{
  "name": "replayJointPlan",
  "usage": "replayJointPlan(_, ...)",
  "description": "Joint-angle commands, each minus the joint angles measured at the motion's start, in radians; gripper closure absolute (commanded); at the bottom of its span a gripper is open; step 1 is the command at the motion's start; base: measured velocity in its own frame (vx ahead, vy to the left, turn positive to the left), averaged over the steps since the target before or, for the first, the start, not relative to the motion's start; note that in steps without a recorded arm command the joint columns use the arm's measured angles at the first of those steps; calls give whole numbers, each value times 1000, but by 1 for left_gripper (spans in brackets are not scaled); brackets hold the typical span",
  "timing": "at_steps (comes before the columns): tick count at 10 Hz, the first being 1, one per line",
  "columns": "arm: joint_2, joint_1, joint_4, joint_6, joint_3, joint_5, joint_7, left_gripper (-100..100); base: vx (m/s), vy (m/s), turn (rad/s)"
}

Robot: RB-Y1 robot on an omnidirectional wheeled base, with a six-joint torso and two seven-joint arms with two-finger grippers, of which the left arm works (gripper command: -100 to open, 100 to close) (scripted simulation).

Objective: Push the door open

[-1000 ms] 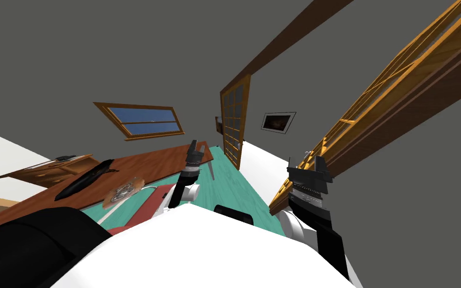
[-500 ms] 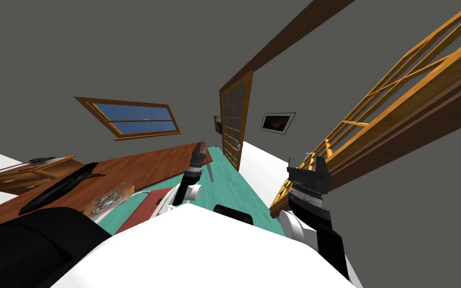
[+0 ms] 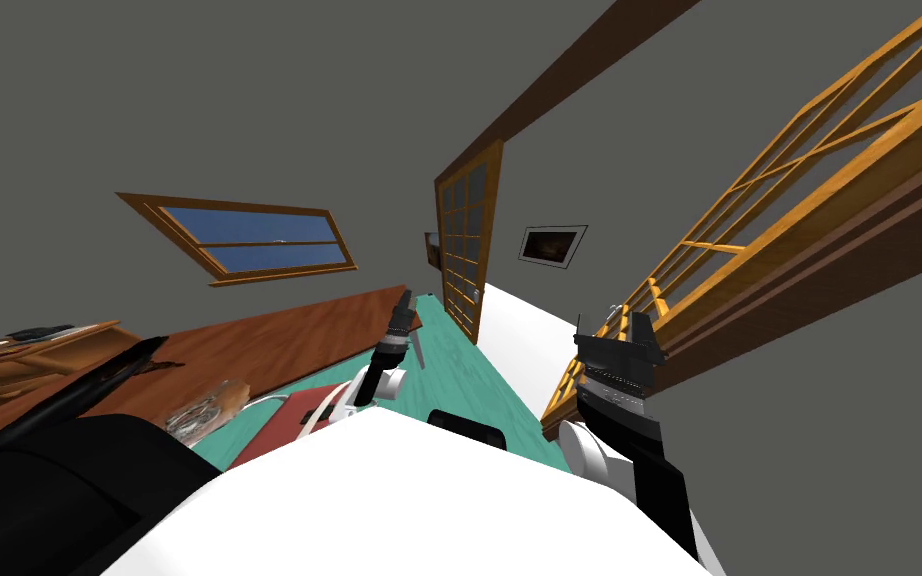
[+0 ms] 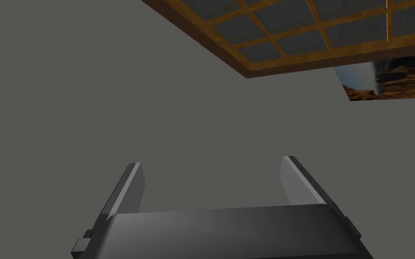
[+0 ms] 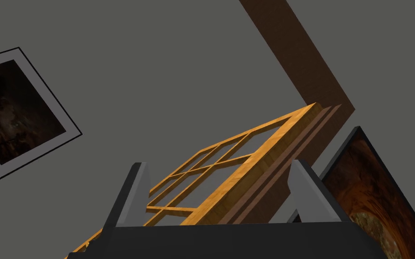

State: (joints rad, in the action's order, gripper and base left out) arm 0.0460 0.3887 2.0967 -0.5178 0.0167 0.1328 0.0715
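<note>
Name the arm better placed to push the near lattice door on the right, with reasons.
Right, probably. The right pincer sits beside the lattice door, open, and its wrist view looks along that door. The left pincer, also open, faces grey wall.

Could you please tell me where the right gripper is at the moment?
In the head view the right gripper is on my right, close beside the orange paned door; the right wrist view shows that door past its open fingers.

Window [image 3: 249,237]: blue panes, wooden frame.
Table [image 3: 289,335]: long, brown.
Black object [image 3: 89,385]: along the table's far edge.
Picture [image 3: 552,244]: dark, pale border.
</note>
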Motion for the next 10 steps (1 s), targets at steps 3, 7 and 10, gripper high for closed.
replayJointPlan(3, 12, -23, -71, -16, -10, 8, 71, -100, 86, 38, -54)
replayJointPlan(7, 24, -51, -158, -34, -22, 18, 153, -100, 88, 47, -59)
replayJointPlan(10, 31, -74, -229, -49, -32, 26, 222, -100, 95, 39, -64)
